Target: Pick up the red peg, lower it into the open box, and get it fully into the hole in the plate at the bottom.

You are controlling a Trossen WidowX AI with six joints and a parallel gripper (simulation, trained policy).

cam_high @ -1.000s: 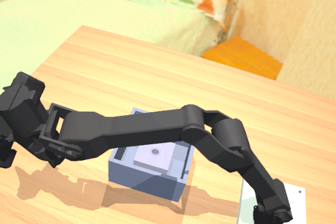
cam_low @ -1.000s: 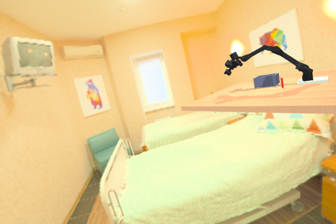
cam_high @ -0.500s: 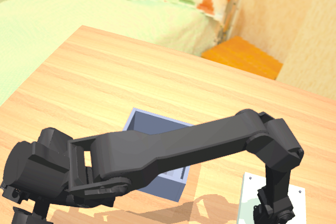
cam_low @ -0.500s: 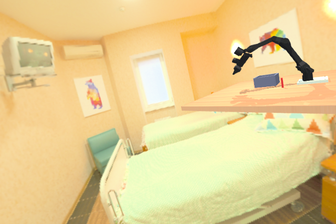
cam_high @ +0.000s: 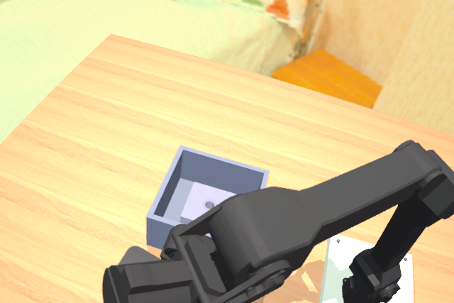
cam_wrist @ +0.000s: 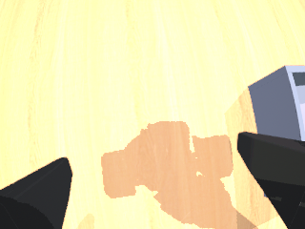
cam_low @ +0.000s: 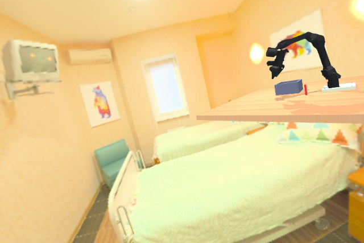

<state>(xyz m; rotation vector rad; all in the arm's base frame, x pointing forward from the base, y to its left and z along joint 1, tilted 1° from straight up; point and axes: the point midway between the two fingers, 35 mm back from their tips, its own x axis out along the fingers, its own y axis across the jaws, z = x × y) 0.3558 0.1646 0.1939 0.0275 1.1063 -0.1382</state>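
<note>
wood-grain table [cam_high: 120,101] [cam_low: 252,107] [cam_wrist: 95,72] in a warm yellow bedroom, mint-covered bed [cam_low: 211,181] alongside, claw [cam_low: 273,76] [cam_wrist: 156,156] wide open with nothing in it, red peg [cam_low: 305,89] just standing upright by the blue-grey box [cam_high: 167,196] [cam_low: 288,87] [cam_wrist: 274,105]

pale grained wood tabletop [cam_high: 120,116] [cam_low: 249,107] [cam_wrist: 95,72], smooth matt blue-grey box [cam_high: 223,171] [cam_low: 288,87] [cam_wrist: 274,105]

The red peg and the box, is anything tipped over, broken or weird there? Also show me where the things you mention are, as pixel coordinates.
No, nothing looks odd. The red peg [cam_low: 305,89] stands upright on the table [cam_low: 249,107], and the box [cam_high: 223,160] [cam_low: 288,87] [cam_wrist: 274,107] sits flat with no damage showing. The gripper [cam_wrist: 156,156] is open and holds nothing.
</note>
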